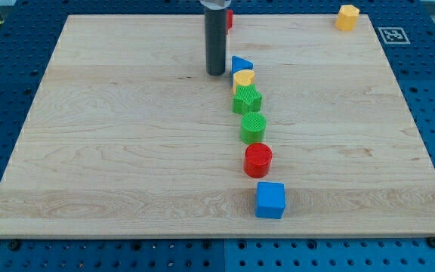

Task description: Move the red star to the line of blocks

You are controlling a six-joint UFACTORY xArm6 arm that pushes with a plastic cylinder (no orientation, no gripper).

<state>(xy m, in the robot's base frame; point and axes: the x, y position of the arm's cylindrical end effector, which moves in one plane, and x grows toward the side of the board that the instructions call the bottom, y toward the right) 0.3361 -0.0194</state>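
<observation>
Nearest you on the pale wooden board [112, 151] sits the blue cube [270, 199], then the red cylinder [258, 160], the green ribbed cylinder [253, 127], the green star [247, 100], the yellow heart [243, 78] and the blue triangular block [241, 65], forming a line. My dark rod stands upright; my tip [217, 73] rests just left of the blue triangular block, holding nothing. The red star [229, 20] peeks from behind the rod at the far edge. A yellow hexagonal block [347, 17] sits far right.
</observation>
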